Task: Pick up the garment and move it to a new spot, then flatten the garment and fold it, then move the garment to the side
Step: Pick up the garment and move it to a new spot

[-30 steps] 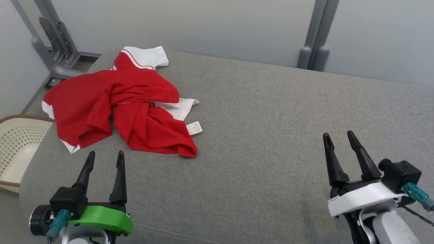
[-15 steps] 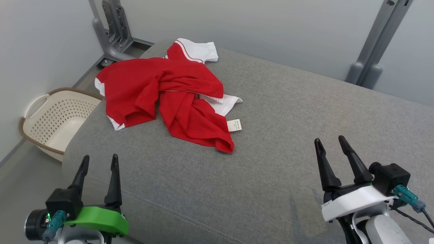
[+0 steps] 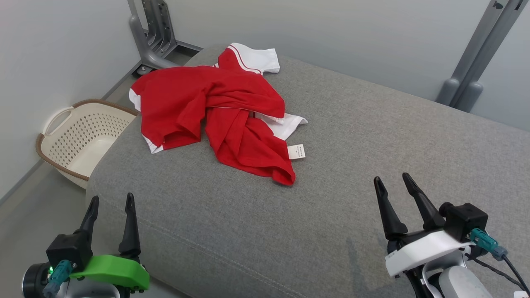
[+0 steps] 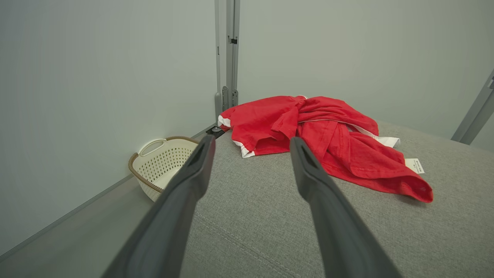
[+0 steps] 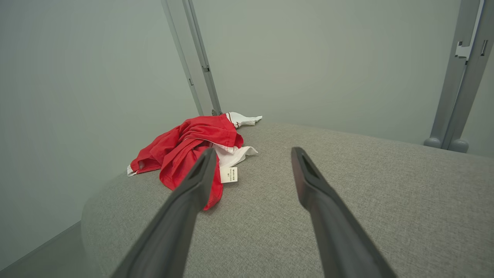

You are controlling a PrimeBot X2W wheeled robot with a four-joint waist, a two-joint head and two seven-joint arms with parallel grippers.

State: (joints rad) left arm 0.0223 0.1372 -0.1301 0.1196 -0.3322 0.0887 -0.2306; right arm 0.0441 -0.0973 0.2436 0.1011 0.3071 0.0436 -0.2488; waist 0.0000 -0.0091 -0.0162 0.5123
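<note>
The red garment (image 3: 215,111), with white sleeve ends, lies crumpled on the grey cushion (image 3: 352,136). In the head view it sits in the far left part, at about 11 o'clock. One white sleeve reaches the far edge of the cushion, and the left side of the heap comes up to the rounded left edge. A small white label (image 3: 297,151) lies flat on the fabric at about 4 o'clock of the heap, touching the red cloth.

The left gripper (image 3: 112,198) is at about 7 o'clock, above the near left corner of the cushion. Its two dark fingers stand wide apart and hold nothing. The right gripper (image 3: 391,178) is at about 5 o'clock, above the near right part. Its fingers are also spread wide, with nothing between them. Both grippers are well apart from the garment.

Between the grippers and the heap there is a broad stretch of open grey fabric, and the whole right half of the cushion, from 12 to 4 o'clock, is open too. A seam (image 3: 215,252) runs along the near edge.

A cream basket (image 3: 78,136) stands on the floor (image 3: 25,219) just beside the left edge, at about 9 o'clock. A grey metal foot (image 3: 155,37) stands behind the far left corner, and a grey post (image 3: 472,62) behind the far edge at about 2 o'clock.
</note>
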